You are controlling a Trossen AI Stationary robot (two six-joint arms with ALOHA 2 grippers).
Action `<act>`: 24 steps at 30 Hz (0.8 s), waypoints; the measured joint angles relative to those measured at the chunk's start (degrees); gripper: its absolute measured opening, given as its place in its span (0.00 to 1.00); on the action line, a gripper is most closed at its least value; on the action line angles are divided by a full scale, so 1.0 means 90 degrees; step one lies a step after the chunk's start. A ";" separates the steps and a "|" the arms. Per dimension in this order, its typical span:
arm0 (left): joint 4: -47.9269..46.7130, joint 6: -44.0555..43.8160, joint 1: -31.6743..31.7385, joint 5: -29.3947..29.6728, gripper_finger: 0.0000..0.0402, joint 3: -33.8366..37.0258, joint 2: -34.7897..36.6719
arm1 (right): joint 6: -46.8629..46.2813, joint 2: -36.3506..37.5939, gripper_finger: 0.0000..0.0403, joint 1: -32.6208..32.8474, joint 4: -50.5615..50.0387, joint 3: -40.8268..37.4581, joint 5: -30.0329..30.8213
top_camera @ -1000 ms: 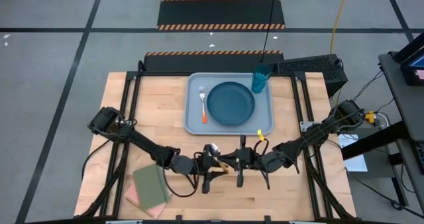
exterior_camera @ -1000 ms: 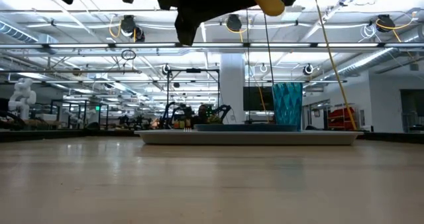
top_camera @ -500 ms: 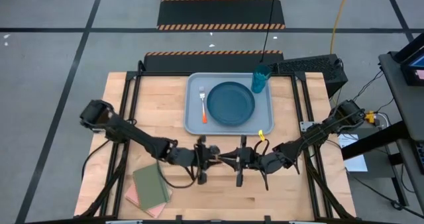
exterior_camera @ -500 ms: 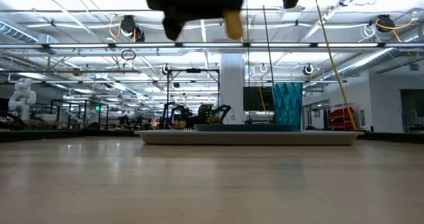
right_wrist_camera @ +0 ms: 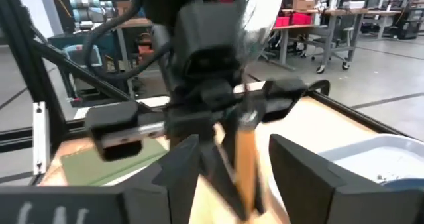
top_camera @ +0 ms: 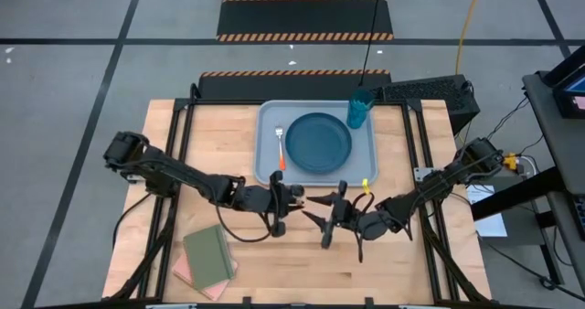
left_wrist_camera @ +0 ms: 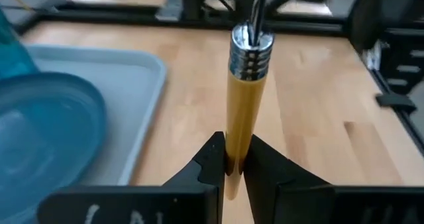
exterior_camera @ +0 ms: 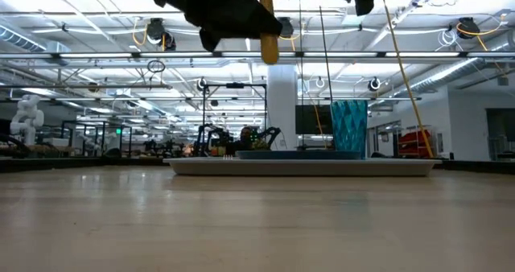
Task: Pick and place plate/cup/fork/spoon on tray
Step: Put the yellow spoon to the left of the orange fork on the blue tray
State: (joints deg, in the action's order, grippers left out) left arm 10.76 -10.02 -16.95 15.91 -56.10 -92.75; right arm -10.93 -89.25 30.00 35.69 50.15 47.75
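Observation:
The spoon (left_wrist_camera: pixel 242 111) stands upright above the table's near middle, bowl up and orange-yellow handle down, in my shut left gripper (left_wrist_camera: pixel 233 159), also visible in the high view (top_camera: pixel 294 200). My right gripper (right_wrist_camera: pixel 238 174) faces it from the table's right (top_camera: pixel 324 208), open, with a finger on either side of the handle and apart from it. The tray (top_camera: pixel 267 167) lies at the far middle and bears the plate (top_camera: pixel 318 142) and the fork (top_camera: pixel 281 149). The cup (top_camera: pixel 359 111) stands in the tray's far right corner. My left gripper pinches the spoon's orange-yellow handle (left_wrist_camera: pixel 236 141) between its two fingertips, a little above the handle's free end (exterior_camera: pixel 269 53). The fingers come about level from the table's left and lie across the handle. The spoon is lifted clear and upright, with its metal neck and bowl above the fingers.
A green notebook (top_camera: pixel 208 255) lies on a pink one at the table's near left. Bare wood (top_camera: pixel 411 272) lies along the near edge. Black frame rails (top_camera: pixel 422 144) run along both sides of the table.
My right gripper has opened and let go of the spoon, which has passed to my left gripper. The left gripper has moved toward the far edge and the spoon with it. The spoon's handle has swung from tilted to upright.

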 joint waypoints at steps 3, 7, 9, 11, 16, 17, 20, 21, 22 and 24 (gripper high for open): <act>0.0169 -0.0017 0.0036 -0.0221 0.10 -0.0002 -0.0108 | 0.0054 0.0000 0.46 -0.0071 -0.0096 0.0000 -0.0208; 0.0286 -0.0015 0.0038 -0.0435 0.10 0.0008 -0.0153 | 0.0041 -0.0025 0.44 -0.0169 -0.0218 0.0000 -0.0350; 0.0486 -0.0015 0.0038 -0.0486 0.10 -0.0005 -0.0176 | 0.0004 -0.0055 0.41 -0.0207 -0.0265 0.0000 -0.0342; 0.0550 0.0051 0.0036 -0.0563 0.10 -0.0002 -0.0195 | -0.0009 -0.0081 0.38 -0.0247 -0.0256 -0.0002 -0.0497; 0.0699 0.0086 0.0025 -0.0675 0.09 -0.0005 -0.0195 | -0.0038 -0.0100 0.28 -0.0302 -0.0224 -0.0002 -0.0828; 0.0668 0.0098 0.0024 -0.0683 0.09 -0.0002 -0.0197 | -0.0038 -0.0100 0.25 -0.0302 -0.0206 -0.0002 -0.0832; 0.0716 0.0111 0.0029 -0.0768 0.09 -0.0002 -0.0197 | 0.0030 -0.0100 0.13 -0.0297 -0.0056 -0.0002 -0.0839; 0.0726 0.0113 0.0029 -0.0760 0.09 -0.0002 -0.0197 | 0.0097 -0.0100 0.09 -0.0297 0.0006 -0.0003 -0.0861; 0.0726 0.0138 0.0029 -0.0760 0.10 -0.0002 -0.0194 | 0.0166 -0.0100 0.05 -0.0297 0.0066 -0.0005 -0.0878; 0.0740 0.0148 0.0024 -0.0757 0.10 -0.0002 -0.0187 | 0.0246 -0.0100 0.04 -0.0297 0.0125 -0.0007 -0.0976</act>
State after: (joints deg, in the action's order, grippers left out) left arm 17.42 -8.68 -16.73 9.10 -56.12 -94.43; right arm -8.71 -90.15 27.33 36.82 50.09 38.96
